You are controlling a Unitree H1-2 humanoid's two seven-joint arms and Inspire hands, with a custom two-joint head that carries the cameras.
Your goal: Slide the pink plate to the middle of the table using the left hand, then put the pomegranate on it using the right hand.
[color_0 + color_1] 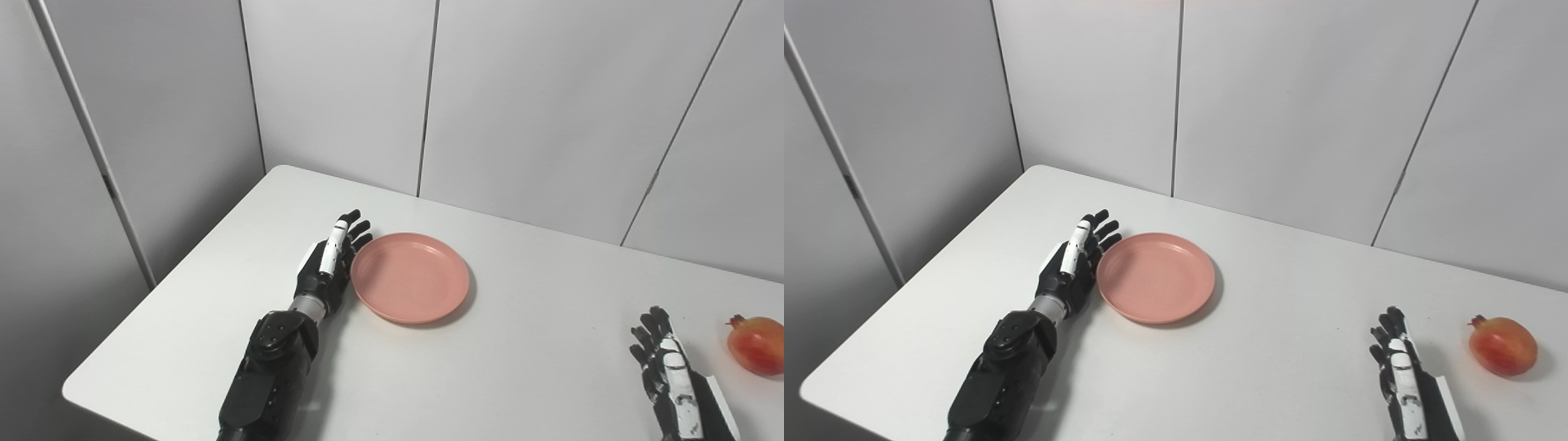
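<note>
Starting at the left, we see our left hand (pixel 1077 263) stretched out flat on its edge on the white desk (pixel 1286 343), fingers straight and slightly spread, gripping nothing. Its palm side faces the pink plate (pixel 1155 285), which lies just to its right; the fingers run along the plate's left rim and appear to touch it, though we cannot be sure of firm contact. The plate sits flat and empty on the left half of the desk, somewhat left of the middle.

Moving right, there is a broad stretch of bare desk between the plate and our right hand (pixel 1399 361). That hand comes up from the bottom edge near the right side, fingers extended and a little apart, holding nothing and touching none of the things; we cannot tell whether it rests on the desk or hovers just above it.

Farthest right lies the pomegranate (pixel 1502 345), red and yellowish, on its side with its small crown pointing left and away. It sits near the right hand, to that hand's right, clearly apart from the fingers, and well apart from the plate.
</note>
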